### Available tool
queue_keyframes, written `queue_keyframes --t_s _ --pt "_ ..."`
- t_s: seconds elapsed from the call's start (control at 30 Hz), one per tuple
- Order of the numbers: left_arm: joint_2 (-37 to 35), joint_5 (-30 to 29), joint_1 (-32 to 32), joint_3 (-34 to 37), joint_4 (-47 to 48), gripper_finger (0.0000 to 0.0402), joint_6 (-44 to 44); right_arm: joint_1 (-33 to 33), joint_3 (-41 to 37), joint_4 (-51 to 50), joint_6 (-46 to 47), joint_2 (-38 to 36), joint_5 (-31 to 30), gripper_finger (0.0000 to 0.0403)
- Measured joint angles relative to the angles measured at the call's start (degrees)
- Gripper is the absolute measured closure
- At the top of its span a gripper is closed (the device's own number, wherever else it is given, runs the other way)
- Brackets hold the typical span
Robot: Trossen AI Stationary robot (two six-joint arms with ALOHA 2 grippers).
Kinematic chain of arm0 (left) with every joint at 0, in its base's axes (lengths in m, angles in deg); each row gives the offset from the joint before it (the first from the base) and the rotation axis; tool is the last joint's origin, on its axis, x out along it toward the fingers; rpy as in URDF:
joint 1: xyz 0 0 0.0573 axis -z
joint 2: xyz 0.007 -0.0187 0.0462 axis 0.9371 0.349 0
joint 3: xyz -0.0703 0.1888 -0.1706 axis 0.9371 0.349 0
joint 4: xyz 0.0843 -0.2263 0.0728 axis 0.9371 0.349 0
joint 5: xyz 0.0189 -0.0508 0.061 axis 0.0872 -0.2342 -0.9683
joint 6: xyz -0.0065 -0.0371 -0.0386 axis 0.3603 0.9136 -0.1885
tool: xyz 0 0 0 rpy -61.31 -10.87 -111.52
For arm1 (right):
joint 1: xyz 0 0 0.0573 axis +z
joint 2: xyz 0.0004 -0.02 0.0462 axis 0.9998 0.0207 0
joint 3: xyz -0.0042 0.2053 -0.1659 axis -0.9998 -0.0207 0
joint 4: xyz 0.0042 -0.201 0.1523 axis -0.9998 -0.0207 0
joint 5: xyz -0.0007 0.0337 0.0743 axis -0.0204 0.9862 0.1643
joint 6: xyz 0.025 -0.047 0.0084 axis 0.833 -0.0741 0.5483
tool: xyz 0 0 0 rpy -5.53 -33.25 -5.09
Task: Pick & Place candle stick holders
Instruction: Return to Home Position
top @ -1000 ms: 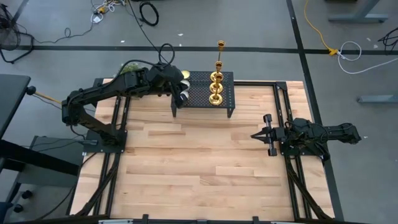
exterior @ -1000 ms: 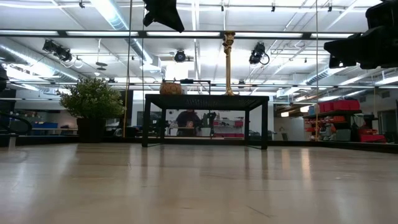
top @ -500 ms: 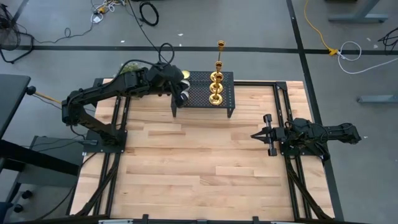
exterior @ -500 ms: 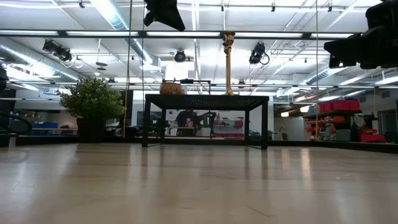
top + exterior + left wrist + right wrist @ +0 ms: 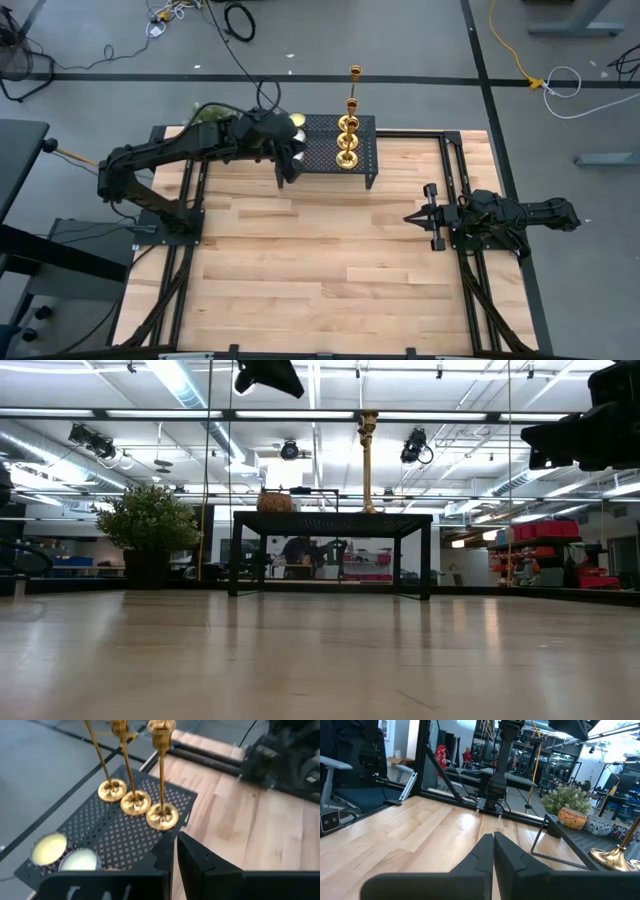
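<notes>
Three gold candle stick holders (image 5: 347, 138) stand upright in a row on their round bases on a black perforated stand (image 5: 362, 160) at the table's far middle. The left wrist view shows their bases (image 5: 135, 802) and thin stems. My left gripper (image 5: 292, 160) (image 5: 268, 375) is shut and hovers above the stand's left part, slanting down toward the holders; the nearest base (image 5: 161, 816) lies just beyond its tips (image 5: 175, 852). In the low view it hangs well above the stand. My right gripper (image 5: 412, 217) waits shut at the table's right side.
Three small round cups with pale contents (image 5: 62, 854) sit on the stand's left end, below my left gripper. A potted plant (image 5: 150, 525) shows off the table's far left corner. Bare wooden tabletop (image 5: 320, 270) spreads in front of the stand.
</notes>
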Motion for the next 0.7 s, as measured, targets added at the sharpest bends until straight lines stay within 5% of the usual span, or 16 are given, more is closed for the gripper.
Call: queue_keyframes --t_s 0.5,0.7 --pt "-6.6 -0.1 6.8 0.1 -0.8 0.0374 -2.3 0.0 0.0 0.0 0.0 0.0 0.0 0.0389" --pt "-12.6 1.0 10.2 11.0 -10.8 0.0374 -2.8 0.0 0.0 0.0 0.0 0.0 0.0 0.0389"
